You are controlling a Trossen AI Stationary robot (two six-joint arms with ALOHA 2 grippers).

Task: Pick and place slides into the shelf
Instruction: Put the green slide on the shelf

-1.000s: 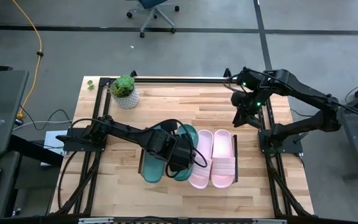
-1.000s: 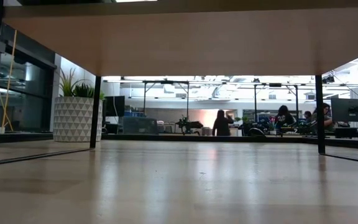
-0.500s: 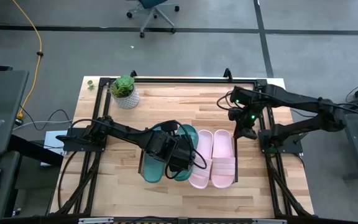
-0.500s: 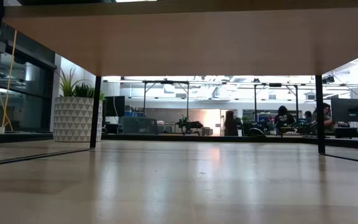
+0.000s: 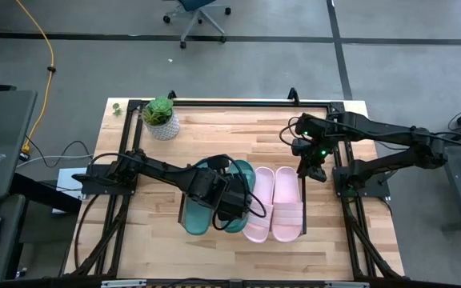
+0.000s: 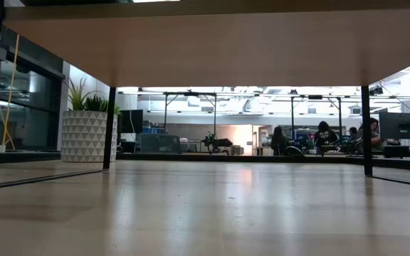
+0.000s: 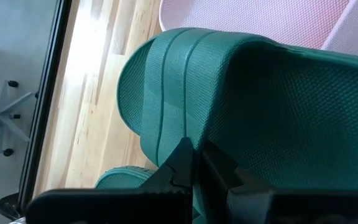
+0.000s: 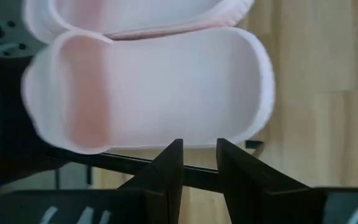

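Slides sit in a row at the centre of the high view, on the shelf [image 5: 304,210], whose thin black wire frame shows along the right of the row. Two pale pink slides [image 5: 287,202] lie flat side by side at centre right. One teal slide [image 5: 196,213] lies at centre left.

Left gripper [image 5: 232,200] is over the second teal slide [image 5: 242,173], just left of the pink pair. In the left wrist view its fingers [image 7: 178,163] are pinched tight on the ribbed strap of that teal slide [image 7: 253,106] (pink shows beyond it, at the frame's upper right).

Right gripper [image 5: 310,170] hangs at the upper right corner of the row, just above the heel end of the outer pink slide. In the right wrist view its fingers [image 8: 168,167] stand apart, grasping nothing, with the pink slide [image 8: 160,93] and a black shelf wire beyond them.

Potted plant [image 5: 161,117] stands in the upper left of the table [image 5: 230,128], well apart from the shelf.
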